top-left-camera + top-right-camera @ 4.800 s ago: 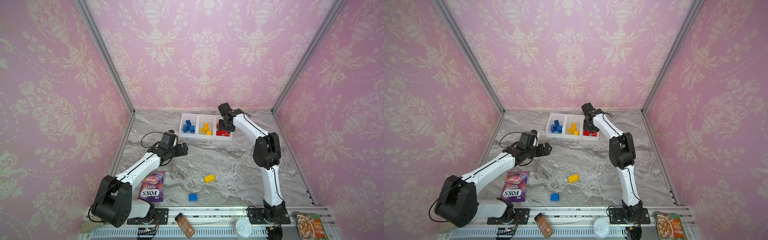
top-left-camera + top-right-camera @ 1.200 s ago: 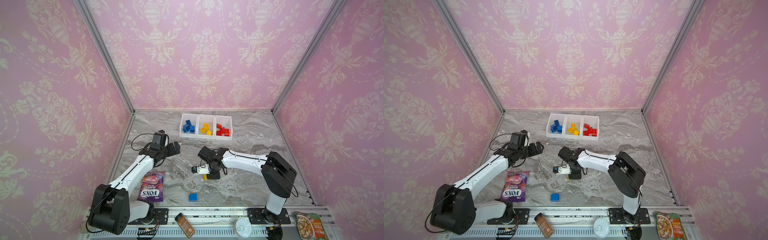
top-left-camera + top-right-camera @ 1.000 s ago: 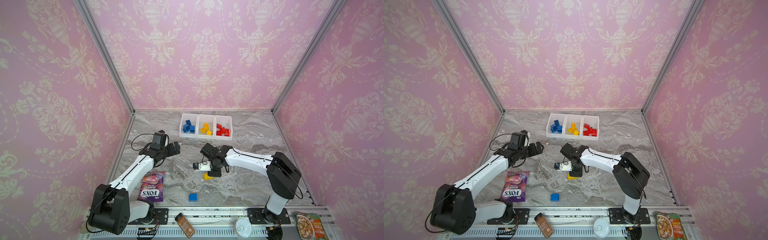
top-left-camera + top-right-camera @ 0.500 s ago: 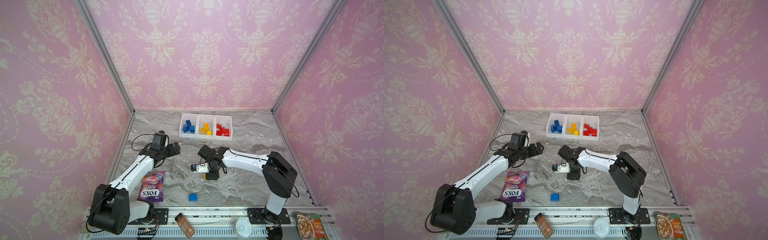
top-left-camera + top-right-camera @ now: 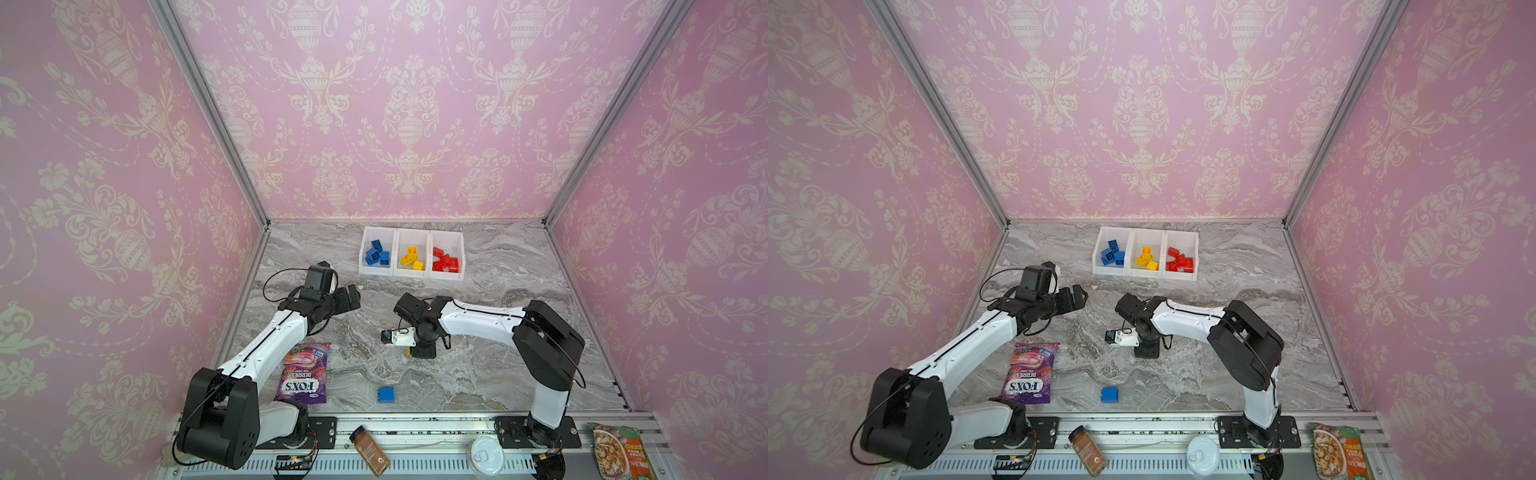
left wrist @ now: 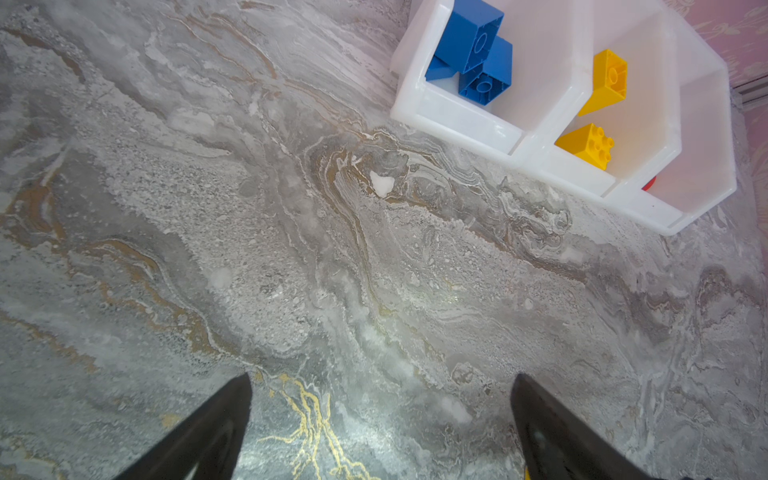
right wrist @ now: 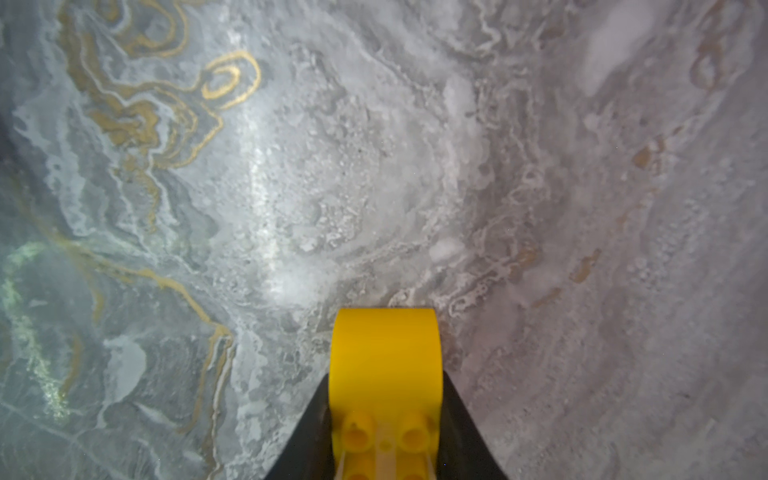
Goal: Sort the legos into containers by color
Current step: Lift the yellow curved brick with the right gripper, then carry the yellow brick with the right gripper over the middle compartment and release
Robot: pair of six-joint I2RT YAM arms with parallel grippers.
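Observation:
My right gripper [image 5: 420, 354] points down at the table's middle, shut on a yellow lego [image 7: 386, 345] that fills the gap between its black fingers [image 7: 309, 419]. In both top views the gripper hides most of that lego. A blue lego [image 5: 386, 394] lies loose near the front edge. The containers [image 5: 411, 273] stand in a row at the back, holding blue [image 5: 377, 257], yellow [image 5: 412, 258] and red [image 5: 446, 262] legos from left to right. My left gripper [image 5: 350, 296] hovers open and empty over bare marble, left of the containers [image 6: 457, 120].
A purple Fox's candy bag [image 5: 303, 374] lies at the front left beside my left arm. On the front rail sit a brown spice jar [image 5: 370, 451], a round white lidded tub [image 5: 485, 455] and a snack packet [image 5: 619, 453]. Pink walls enclose three sides.
My right gripper came down over the yellow lego, which lay visible under it a second ago, and shut on it. My left arm has moved a little to the left.

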